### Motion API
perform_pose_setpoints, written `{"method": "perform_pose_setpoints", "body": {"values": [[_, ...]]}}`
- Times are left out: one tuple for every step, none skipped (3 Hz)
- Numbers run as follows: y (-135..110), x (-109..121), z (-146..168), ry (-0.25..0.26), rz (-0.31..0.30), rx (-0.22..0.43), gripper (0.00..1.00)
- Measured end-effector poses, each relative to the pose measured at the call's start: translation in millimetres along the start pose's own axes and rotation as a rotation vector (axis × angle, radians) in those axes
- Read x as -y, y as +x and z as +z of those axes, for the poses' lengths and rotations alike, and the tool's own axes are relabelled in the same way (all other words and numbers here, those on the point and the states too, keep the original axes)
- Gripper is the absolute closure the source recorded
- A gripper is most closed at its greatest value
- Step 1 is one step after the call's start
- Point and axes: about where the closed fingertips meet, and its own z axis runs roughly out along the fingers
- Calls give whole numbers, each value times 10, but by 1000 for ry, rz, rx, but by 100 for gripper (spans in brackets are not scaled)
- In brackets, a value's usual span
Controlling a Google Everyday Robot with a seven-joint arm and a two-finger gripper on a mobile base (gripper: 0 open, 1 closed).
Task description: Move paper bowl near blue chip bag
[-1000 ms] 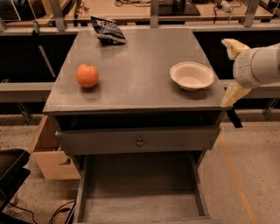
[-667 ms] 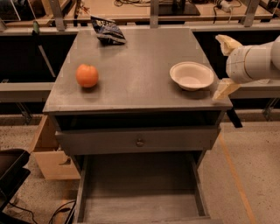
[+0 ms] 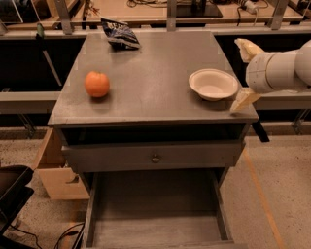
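Observation:
The off-white paper bowl (image 3: 213,84) sits on the right side of the grey table top (image 3: 150,82), near the right edge. The crumpled dark blue chip bag (image 3: 119,34) lies at the far left corner of the table. My gripper (image 3: 244,74) is just right of the bowl, at the table's right edge. Its two pale fingers are spread apart, one above (image 3: 248,48) and one below (image 3: 243,100), with nothing between them. It does not touch the bowl.
An orange fruit (image 3: 97,83) rests on the left side of the table. A drawer (image 3: 155,214) below the table is pulled open. A cardboard box (image 3: 56,170) stands on the floor at left. A workbench (image 3: 155,9) runs behind.
My gripper has moved left, toward the bowl. The bowl, the fruit and the bag have not moved.

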Motion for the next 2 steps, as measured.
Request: {"method": "perform_pose_setpoints", "body": {"values": [[-112,25,144,23,3,55,0],[-195,36,242,41,18,106,19]]}}
